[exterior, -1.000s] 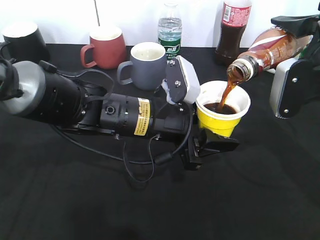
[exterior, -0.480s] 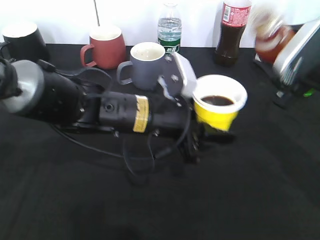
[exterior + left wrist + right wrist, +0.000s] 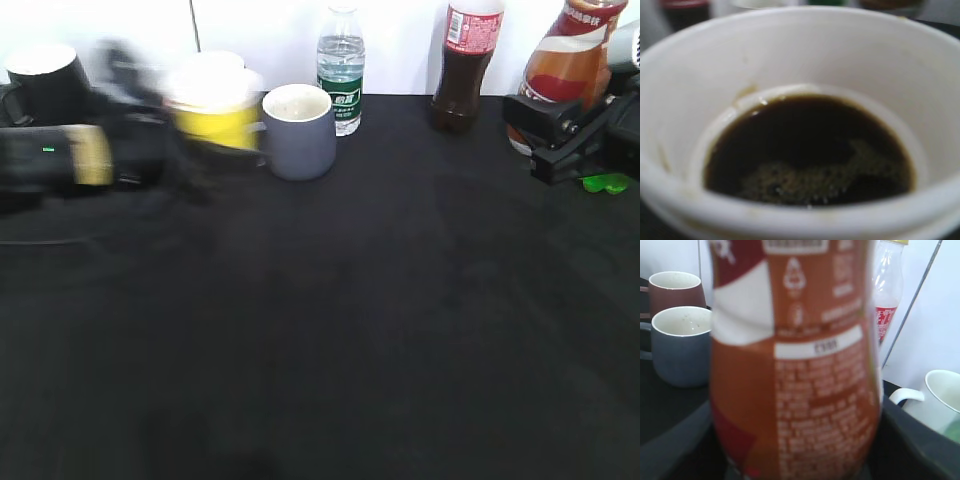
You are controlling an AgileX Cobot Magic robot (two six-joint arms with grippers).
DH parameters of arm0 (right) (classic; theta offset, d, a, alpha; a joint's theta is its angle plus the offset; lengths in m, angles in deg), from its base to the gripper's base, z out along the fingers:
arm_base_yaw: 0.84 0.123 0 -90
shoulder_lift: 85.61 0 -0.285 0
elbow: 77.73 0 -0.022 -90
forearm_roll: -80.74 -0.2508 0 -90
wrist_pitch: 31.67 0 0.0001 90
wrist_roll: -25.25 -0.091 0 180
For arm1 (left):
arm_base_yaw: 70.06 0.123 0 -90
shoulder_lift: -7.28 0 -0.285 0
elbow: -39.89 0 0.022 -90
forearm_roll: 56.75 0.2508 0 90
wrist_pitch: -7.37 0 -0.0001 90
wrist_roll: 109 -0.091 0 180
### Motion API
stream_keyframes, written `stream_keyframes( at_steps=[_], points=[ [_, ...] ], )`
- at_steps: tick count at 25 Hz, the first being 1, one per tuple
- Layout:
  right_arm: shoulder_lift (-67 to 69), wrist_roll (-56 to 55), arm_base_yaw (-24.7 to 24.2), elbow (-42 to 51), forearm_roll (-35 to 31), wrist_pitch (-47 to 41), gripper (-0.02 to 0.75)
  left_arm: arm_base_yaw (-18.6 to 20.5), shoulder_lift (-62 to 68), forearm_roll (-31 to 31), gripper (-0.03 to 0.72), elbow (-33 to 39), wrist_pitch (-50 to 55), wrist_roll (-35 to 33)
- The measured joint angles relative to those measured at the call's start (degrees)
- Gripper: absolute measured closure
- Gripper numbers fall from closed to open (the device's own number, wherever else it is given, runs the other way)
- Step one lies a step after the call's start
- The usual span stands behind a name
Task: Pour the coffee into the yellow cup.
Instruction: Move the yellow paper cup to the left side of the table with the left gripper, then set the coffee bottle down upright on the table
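The yellow cup [image 3: 212, 112] is motion-blurred at the back left, held in my left gripper [image 3: 200, 150], whose arm is a dark blur beside it. The left wrist view shows only the cup's white inside [image 3: 800, 45] with dark coffee [image 3: 810, 150] in the bottom; the jaws are hidden. My right gripper [image 3: 560, 125] is shut on the coffee bottle [image 3: 570, 55], which stands upright at the far right, part full. Its orange, red and white label [image 3: 795, 380] fills the right wrist view.
A grey mug [image 3: 300, 130] stands just right of the yellow cup, and shows in the right wrist view [image 3: 680, 345]. A black mug [image 3: 45, 75], water bottle [image 3: 340, 65] and cola bottle [image 3: 465, 65] line the back. A maroon mug [image 3: 675, 290] and a white mug [image 3: 945, 395] also show.
Pouring has stopped. My right gripper turned the bottle upright. My left arm swung the cup with coffee from the centre to the back left.
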Motion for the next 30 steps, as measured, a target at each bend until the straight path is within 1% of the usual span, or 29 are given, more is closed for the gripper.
stream_keyframes(
  at_steps=[2,3,5,10,11,13,16,20,21,23,24,26,28,30],
  points=[
    [0.00,0.00,0.00,0.00,0.00,0.11,0.195,5.11,-0.16,-0.98,0.239,0.79,0.42,-0.14],
    [0.00,0.00,0.00,0.00,0.00,0.18,0.195,6.70,-0.16,-3.20,0.239,0.79,1.10,-1.84],
    [0.00,0.00,0.00,0.00,0.00,0.18,0.195,8.48,0.23,-8.83,0.239,0.79,1.79,-6.70],
    [0.00,0.00,0.00,0.00,0.00,0.28,0.195,8.74,6.25,-26.87,0.239,0.79,-0.25,-19.37],
    [0.00,0.00,0.00,0.00,-0.06,0.28,0.195,8.74,7.45,-29.44,0.239,0.79,-0.72,-21.14],
    [0.00,0.00,0.00,0.00,-0.11,0.28,0.195,8.74,10.10,-32.44,0.239,0.79,-2.55,-23.00],
    [0.00,0.00,0.00,0.00,-0.15,0.28,0.195,8.74,13.69,-33.45,0.239,0.79,-4.55,-24.07],
    [0.00,0.00,0.00,0.00,-0.15,0.28,0.195,8.74,15.07,-33.67,0.239,0.79,-7.04,-24.51],
    [0.00,0.00,0.00,0.00,-0.15,0.28,0.195,8.74,15.11,-33.67,0.223,0.79,-7.04,-24.51],
    [0.00,0.00,0.00,0.00,-0.15,0.28,0.195,8.69,15.11,-33.37,0.116,0.79,-6.87,-24.51],
    [0.00,0.00,0.00,0.00,-0.17,0.28,0.195,8.69,15.11,-33.11,0.087,0.79,-6.75,-24.51],
    [0.00,0.00,0.00,0.00,-1.47,0.28,0.195,8.64,13.93,-33.06,0.069,1.60,-5.34,-24.51],
    [0.70,-0.05,0.00,0.00,-3.52,0.40,0.195,8.64,11.37,-33.59,0.065,4.07,-3.08,-24.46],
    [4.41,-0.05,0.00,0.00,-4.93,0.57,0.195,8.64,9.01,-33.86,0.065,6.67,-1.90,-24.46]
  ],
)
